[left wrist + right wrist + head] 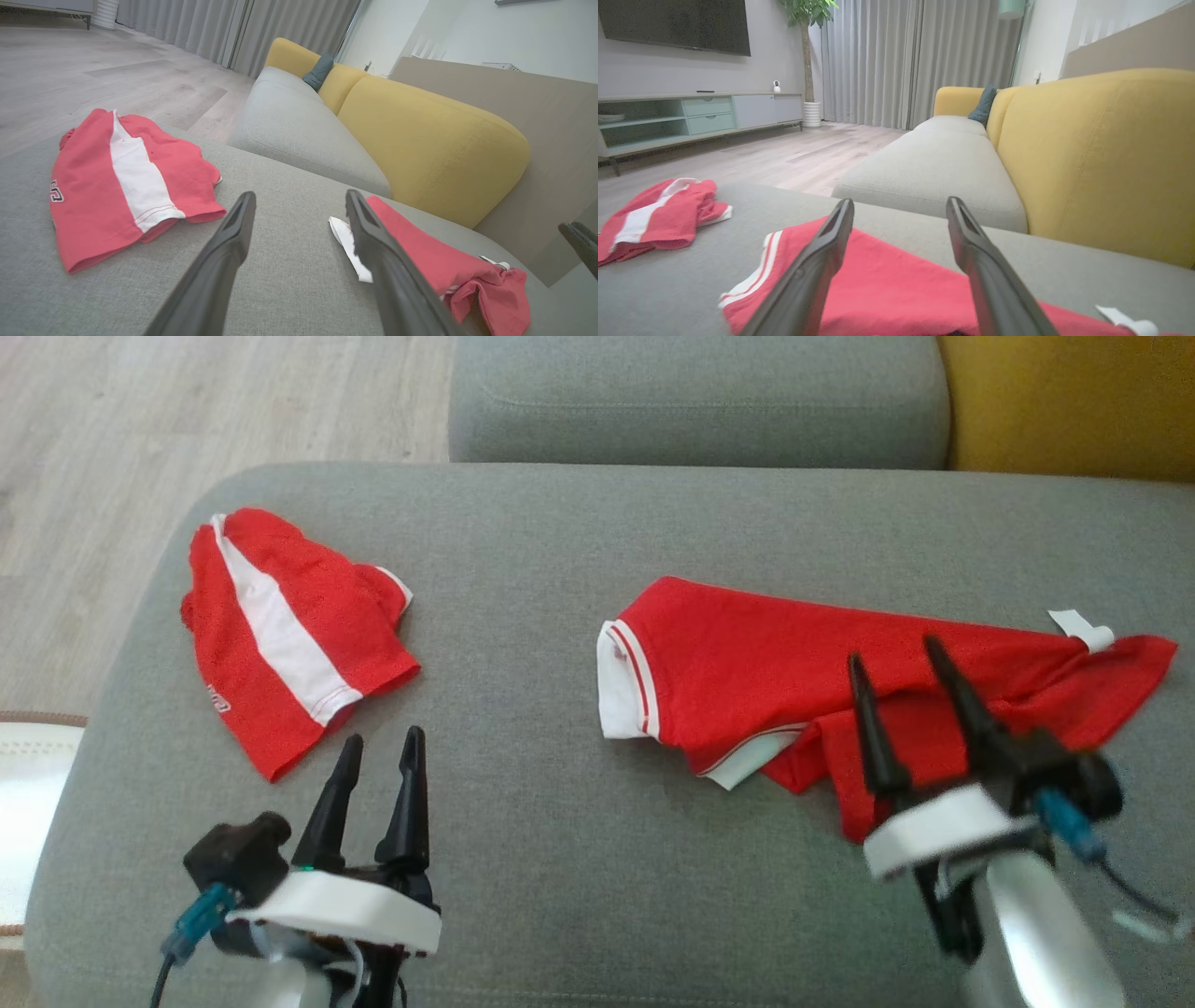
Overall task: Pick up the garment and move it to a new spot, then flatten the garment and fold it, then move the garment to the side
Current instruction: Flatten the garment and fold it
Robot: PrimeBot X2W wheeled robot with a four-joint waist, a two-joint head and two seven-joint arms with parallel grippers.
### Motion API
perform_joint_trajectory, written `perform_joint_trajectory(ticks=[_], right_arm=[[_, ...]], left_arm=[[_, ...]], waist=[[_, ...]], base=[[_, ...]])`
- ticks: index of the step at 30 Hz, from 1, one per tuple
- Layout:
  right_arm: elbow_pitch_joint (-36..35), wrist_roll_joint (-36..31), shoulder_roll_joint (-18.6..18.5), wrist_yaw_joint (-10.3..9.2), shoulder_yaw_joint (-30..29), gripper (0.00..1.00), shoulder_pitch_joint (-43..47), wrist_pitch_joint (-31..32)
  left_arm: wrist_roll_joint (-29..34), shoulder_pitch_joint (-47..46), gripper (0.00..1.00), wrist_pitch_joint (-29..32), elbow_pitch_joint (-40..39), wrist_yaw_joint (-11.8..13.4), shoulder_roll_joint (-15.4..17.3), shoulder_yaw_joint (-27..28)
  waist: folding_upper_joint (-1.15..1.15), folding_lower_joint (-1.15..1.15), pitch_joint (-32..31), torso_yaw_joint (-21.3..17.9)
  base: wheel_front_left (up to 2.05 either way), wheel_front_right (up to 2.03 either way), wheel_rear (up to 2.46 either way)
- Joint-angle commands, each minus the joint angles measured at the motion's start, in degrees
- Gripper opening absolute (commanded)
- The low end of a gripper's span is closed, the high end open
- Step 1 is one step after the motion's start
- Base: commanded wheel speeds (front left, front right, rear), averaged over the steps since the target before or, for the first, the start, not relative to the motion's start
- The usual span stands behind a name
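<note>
Jaws spread wide and empty, the right gripper [892, 649] hangs over the limp red garment [747, 653]; the left gripper [383, 735] is likewise open. The garment's corners look the likeliest hold.

Left hand [383, 737] and right hand [892, 649]: black tapered fingers [327, 812], white collars [345, 910], teal plugs [196, 915].

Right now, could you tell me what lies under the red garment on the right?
The grey cushion lies under the red garment; its own folded layers hide anything else beneath.
</note>
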Motion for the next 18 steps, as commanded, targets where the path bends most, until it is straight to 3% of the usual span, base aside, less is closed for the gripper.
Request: perform_joint_trajectory(ticks=[1, 10, 18], right_arm=[[-2.9, 1.6, 0.5, -0.04, 1.7, 1.0, 0.1, -0.6], [-4.6, 3.5, 0.5, -0.04, 3.9, 1.0, 5.6, -0.6], [-2.1, 1.6, 0.5, -0.04, 11.1, 1.0, 3.9, 3.0]], left_arm=[[-0.2, -1.6, 1.0, -0.7, -2.3, 0.2, 0.1, 1.4], [-0.4, -0.8, 1.0, -0.7, -2.6, 0.4, 0.1, 0.9], [-0.9, -2.4, 1.0, -0.7, -2.5, 0.2, 0.1, -0.2]], waist=[[0.0, 0.0, -0.3, 0.3], [0.0, 0.0, 0.0, 0.5], [0.0, 0.0, 3.1, 2.6]], base=[[0.0, 0.0, 0.0], [0.0, 0.0, 0.0], [0.0, 0.0, 0.0]])
